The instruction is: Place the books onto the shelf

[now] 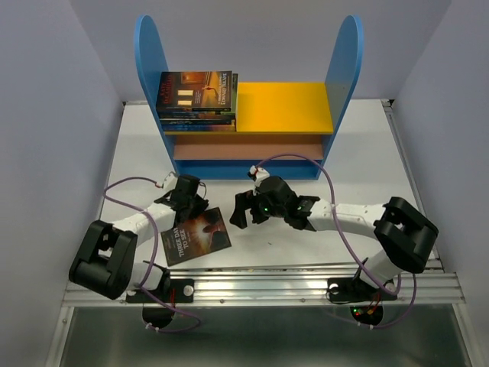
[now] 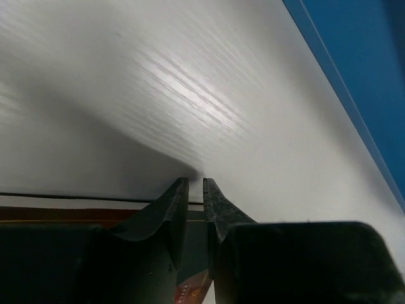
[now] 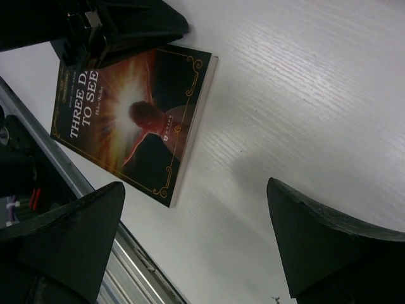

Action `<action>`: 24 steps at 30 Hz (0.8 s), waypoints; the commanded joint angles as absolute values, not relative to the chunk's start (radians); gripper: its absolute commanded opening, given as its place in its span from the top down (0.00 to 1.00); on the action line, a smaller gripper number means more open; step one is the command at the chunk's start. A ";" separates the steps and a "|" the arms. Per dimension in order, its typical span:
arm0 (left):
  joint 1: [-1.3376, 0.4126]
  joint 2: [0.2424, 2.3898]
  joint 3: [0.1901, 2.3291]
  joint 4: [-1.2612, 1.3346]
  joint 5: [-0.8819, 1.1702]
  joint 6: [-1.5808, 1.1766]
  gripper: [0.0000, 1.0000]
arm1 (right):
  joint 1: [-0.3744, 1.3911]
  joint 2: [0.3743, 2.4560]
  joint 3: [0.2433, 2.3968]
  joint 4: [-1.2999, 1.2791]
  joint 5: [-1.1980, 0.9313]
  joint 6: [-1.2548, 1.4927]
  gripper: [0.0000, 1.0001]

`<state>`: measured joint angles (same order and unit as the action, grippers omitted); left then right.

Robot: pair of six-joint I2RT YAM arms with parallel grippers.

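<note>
— White table (image 1: 367, 164), pale lilac walls (image 1: 46, 84) close on both sides and behind.
— And the shelf?
— Shelf (image 1: 150, 61) at the far end. Stack (image 1: 197, 95) lying flat on the left half of the yellow top board (image 1: 286, 107).
— Any strays?
— One book (image 1: 197, 235), face up and askew, near corner close to the rail (image 1: 260, 284). Open white between it and the shelf base.
— Left gripper?
— Left gripper (image 1: 189, 200) low at the book's far edge. Seen from its own wrist: fingers (image 2: 174, 202) drawn to a thin slit, cover just beneath. Clamped or not, cannot tell.
— Right?
— Right gripper (image 3: 195, 187) spread wide, nothing between, over table right of the book.
— Differences between views?
— Right wrist: black bulk of the left gripper covering the cover's top corner. Stack visible from the top only.
</note>
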<state>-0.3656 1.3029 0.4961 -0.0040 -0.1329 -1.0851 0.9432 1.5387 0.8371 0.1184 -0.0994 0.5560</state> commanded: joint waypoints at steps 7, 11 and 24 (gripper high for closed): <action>-0.411 1.286 0.682 -0.222 -0.314 -1.098 0.73 | 0.950 1.651 0.943 0.146 -0.176 0.368 0.00; -0.411 1.133 0.732 -0.395 -0.380 -1.095 0.73 | 0.950 1.704 1.000 0.149 -0.183 0.373 0.00; -0.413 0.880 0.380 -0.391 -0.166 -1.224 1.00 | 0.950 1.922 1.198 0.164 -0.282 0.402 0.00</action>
